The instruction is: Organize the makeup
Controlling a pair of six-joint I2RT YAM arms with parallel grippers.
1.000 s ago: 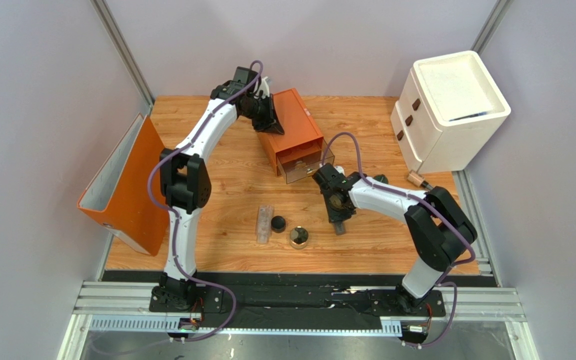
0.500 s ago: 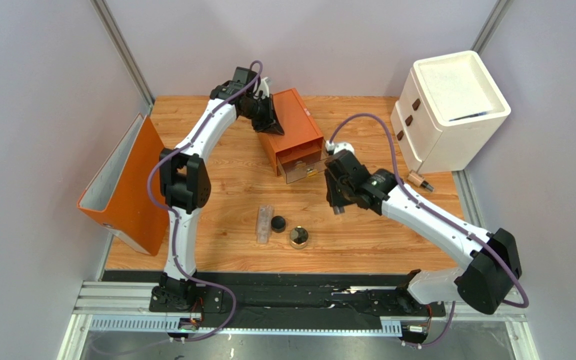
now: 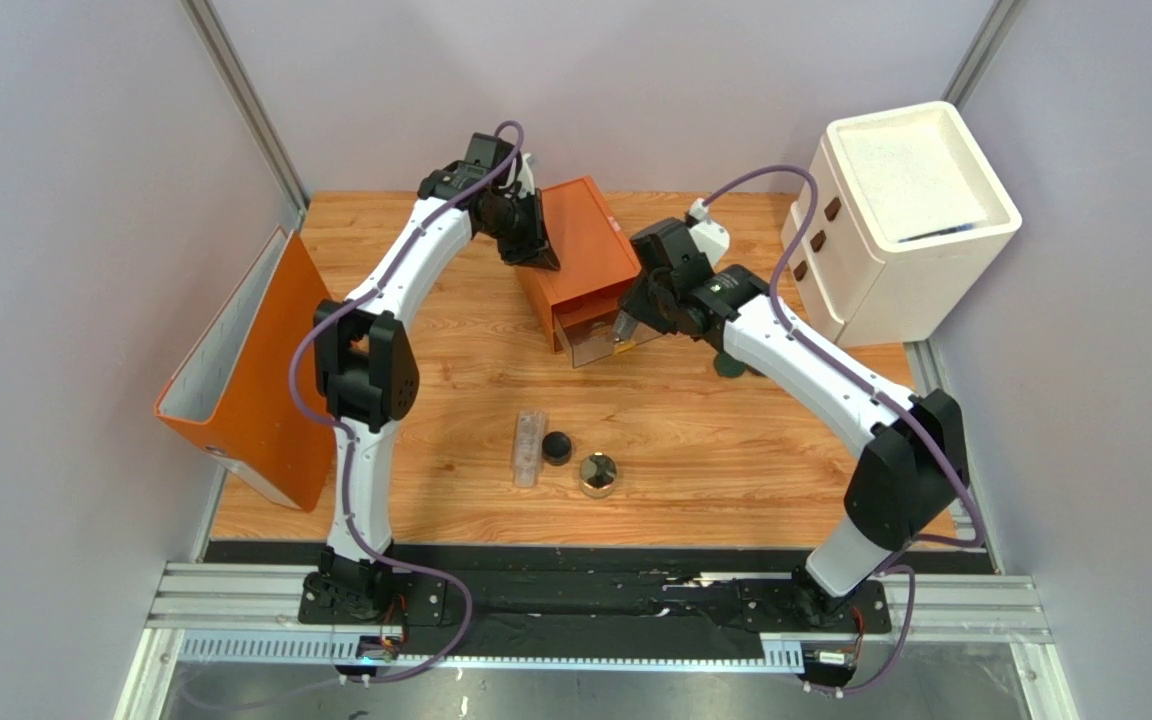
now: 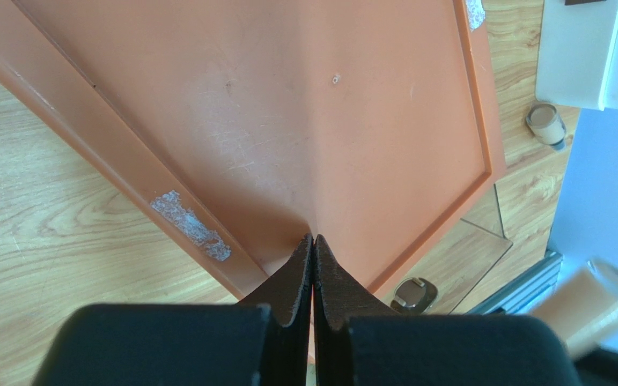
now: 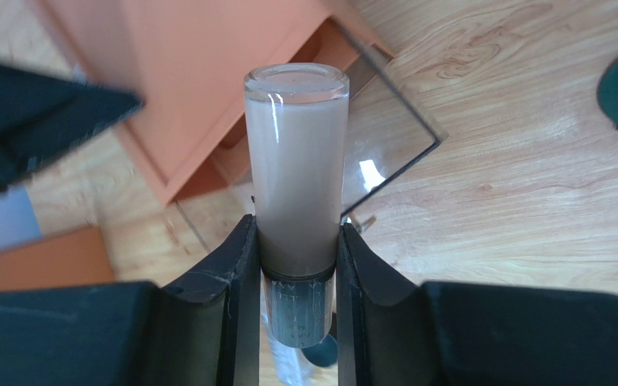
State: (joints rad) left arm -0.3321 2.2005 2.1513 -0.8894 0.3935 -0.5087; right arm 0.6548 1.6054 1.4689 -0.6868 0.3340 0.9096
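Observation:
My right gripper [image 3: 630, 324] is shut on the tan tube [image 5: 296, 169] by its dark cap end and holds it over the open clear drawer [image 3: 608, 342] of the orange box [image 3: 593, 240]. In the right wrist view the gripper [image 5: 296, 233] has a finger on each side of the tube. My left gripper [image 3: 531, 240] is shut and empty, its tips [image 4: 313, 241] pressed on the box top [image 4: 288, 104]. The clear tube [image 3: 531, 447], black pot [image 3: 554, 447] and gold-rimmed jar [image 3: 597, 476] lie on the table. One dark-green disc [image 3: 728, 365] shows beside the right arm.
The big white cabinet [image 3: 905, 210] stands at the back right, with a small tan cylinder [image 4: 546, 125] on the table beside it. An orange bin [image 3: 244, 375] leans at the left edge. Grey walls close in the table.
My right arm has swung up and to the left from the table's middle, carrying the tan tube to the open drawer. The left arm has stayed on the orange box.

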